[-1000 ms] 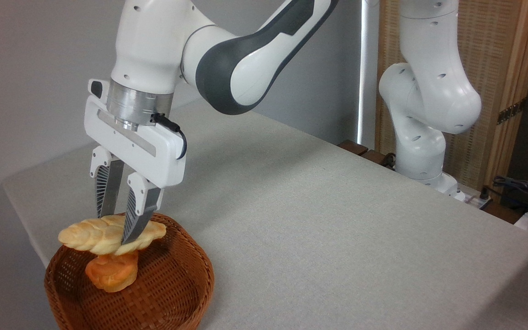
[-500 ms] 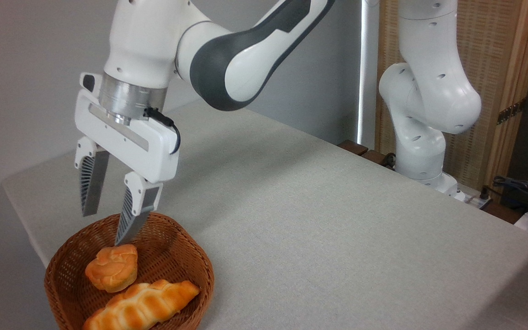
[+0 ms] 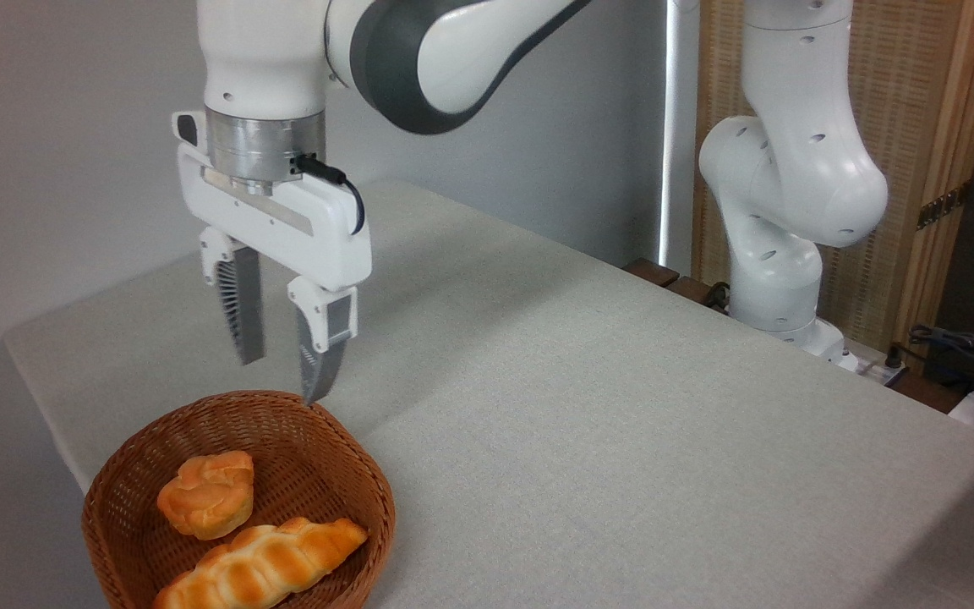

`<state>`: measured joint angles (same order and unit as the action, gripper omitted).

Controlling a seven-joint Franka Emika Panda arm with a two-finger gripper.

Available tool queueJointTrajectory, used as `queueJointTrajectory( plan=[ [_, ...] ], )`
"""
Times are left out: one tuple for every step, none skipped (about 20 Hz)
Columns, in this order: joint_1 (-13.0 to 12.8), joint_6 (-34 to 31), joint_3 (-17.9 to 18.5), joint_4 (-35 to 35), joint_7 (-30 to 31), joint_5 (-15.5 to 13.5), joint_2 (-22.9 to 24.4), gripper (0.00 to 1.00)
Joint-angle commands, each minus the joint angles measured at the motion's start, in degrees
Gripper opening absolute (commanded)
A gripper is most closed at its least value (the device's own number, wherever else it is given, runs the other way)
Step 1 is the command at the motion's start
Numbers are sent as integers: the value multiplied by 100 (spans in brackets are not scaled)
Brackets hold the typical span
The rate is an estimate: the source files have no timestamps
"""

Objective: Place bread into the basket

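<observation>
Lying in the wicker basket (image 3: pixel 331 461) at its 6 o'clock side, braided bread (image 3: pixel 263 565) beside a small bun (image 3: pixel 206 493). Hanging above the basket's 12 o'clock rim, gripper (image 3: pixel 280 376) with fingers (image 3: pixel 243 317) spread apart, holding nothing. Basket on the grey table (image 3: pixel 622 406).

Empty claw (image 3: pixel 281 380) rose; bread (image 3: pixel 260 565) dropped into basket (image 3: pixel 373 491).

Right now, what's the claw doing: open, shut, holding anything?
Claw: open, empty, above the basket; the bread lies inside.
</observation>
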<state>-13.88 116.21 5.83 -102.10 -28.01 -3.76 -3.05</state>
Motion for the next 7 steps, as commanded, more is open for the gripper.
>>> queueJointTrajectory(
  plan=[
    [-71,-564,-12,93,-362,358,42,100],
    [-71,-634,-12,93,-554,367,42,100],
    [-71,-739,-12,93,-835,359,42,100],
    [-71,-775,14,93,-1046,359,42,100],
    [-71,-784,32,102,-1040,298,42,100],
    [-71,-784,41,102,-1005,262,42,100],
    [-71,-775,32,102,-987,253,42,100]
  ],
)
